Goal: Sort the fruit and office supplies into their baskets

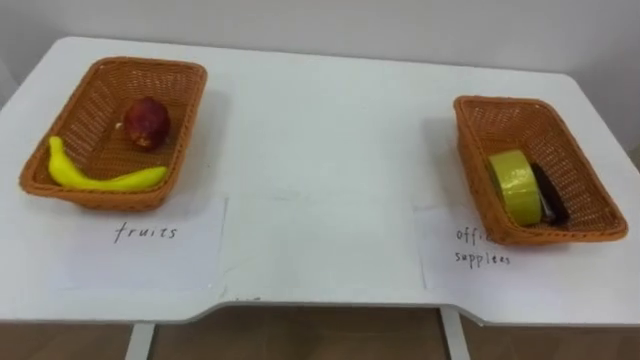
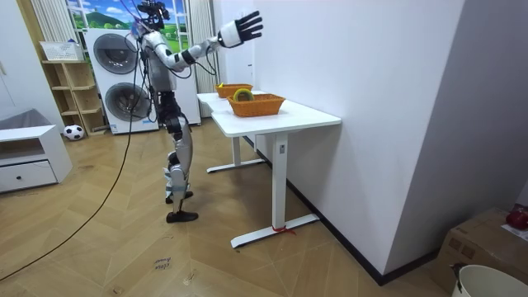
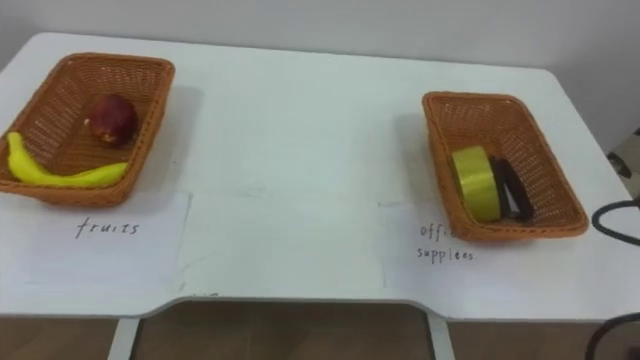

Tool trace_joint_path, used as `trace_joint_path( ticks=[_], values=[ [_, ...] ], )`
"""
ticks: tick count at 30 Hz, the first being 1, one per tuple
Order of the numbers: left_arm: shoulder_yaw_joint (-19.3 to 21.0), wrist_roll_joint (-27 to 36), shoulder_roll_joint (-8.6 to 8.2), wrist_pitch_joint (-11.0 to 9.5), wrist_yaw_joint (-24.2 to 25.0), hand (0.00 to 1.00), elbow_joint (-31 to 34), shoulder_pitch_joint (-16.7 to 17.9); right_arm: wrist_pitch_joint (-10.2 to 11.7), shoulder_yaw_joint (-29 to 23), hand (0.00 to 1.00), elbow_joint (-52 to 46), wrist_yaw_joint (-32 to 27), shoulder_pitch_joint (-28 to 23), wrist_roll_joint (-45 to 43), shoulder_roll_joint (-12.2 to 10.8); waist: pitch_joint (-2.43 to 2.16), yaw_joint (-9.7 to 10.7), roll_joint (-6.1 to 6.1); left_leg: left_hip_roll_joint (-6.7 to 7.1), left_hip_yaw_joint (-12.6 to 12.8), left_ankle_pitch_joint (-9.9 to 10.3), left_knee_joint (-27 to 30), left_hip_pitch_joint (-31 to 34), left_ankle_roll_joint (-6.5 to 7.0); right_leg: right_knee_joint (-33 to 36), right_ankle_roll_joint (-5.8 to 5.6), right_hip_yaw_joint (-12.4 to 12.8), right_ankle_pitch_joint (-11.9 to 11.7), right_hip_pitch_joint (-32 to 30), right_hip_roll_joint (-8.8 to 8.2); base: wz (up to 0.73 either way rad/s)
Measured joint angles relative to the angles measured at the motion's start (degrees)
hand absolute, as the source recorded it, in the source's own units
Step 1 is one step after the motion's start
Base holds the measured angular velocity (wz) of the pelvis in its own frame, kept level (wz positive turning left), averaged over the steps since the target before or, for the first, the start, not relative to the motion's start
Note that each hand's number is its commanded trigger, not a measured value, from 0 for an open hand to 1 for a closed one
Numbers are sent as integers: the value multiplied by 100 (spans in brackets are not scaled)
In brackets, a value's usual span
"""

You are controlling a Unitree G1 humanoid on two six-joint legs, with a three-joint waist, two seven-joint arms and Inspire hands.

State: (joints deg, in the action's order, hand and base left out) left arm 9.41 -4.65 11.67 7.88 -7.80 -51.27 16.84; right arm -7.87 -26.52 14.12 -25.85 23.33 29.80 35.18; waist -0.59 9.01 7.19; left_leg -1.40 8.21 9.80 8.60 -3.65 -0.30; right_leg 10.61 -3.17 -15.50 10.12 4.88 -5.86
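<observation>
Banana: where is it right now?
In the left eye view the banana lies in the basket on the table's left side, along the basket's front edge, just in front of the apple.

Bright even light; soft shadows beside baskets (image 1: pixel 150 62) (image 1: pixel 500 100)

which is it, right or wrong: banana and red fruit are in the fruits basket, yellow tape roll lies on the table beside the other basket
Wrong in one point: the yellow tape roll lies inside the other basket, not on the table beside it, as the left eye view shows. The banana and red fruit are in the fruits basket.
</observation>
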Motion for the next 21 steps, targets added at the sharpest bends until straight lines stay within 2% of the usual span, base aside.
trace_joint_path(
  ticks=[3,4,7,14,18,21],
  values=[
    [-1,2,21,-140,-67,0,-1,14,243,-415,0,4,-408,-355,193,6,3,78,3,-24,107,14,-3,-21,-18,-12,9,113,-5,-17,27,-16],
    [4,2,36,-204,-82,0,-1,25,351,-584,0,3,-590,-621,276,6,12,80,18,-33,141,18,-33,-65,-24,-12,8,159,-5,-8,38,-15],
    [38,4,35,-214,-106,0,-2,77,405,-850,0,23,-1043,-999,594,6,29,147,-12,-59,280,35,-117,-131,-42,-11,10,300,-6,-28,74,-22],
    [159,4,11,-223,-148,0,-26,89,670,-1585,0,85,-1784,-2057,692,-9,37,250,-39,-110,401,56,-133,-86,-71,5,29,330,-18,-188,119,-11],
    [187,9,11,-225,-149,0,-26,72,736,-1773,0,93,-1920,-2499,825,-30,33,342,-63,-111,442,70,-134,-63,-70,2,34,333,-21,-209,119,-8],
    [182,7,11,-268,-155,0,-25,50,944,-1933,0,312,-2037,-2824,822,-191,25,340,-63,-112,452,71,-169,-112,-71,1,34,341,-21,-181,124,-2]
  ],
)
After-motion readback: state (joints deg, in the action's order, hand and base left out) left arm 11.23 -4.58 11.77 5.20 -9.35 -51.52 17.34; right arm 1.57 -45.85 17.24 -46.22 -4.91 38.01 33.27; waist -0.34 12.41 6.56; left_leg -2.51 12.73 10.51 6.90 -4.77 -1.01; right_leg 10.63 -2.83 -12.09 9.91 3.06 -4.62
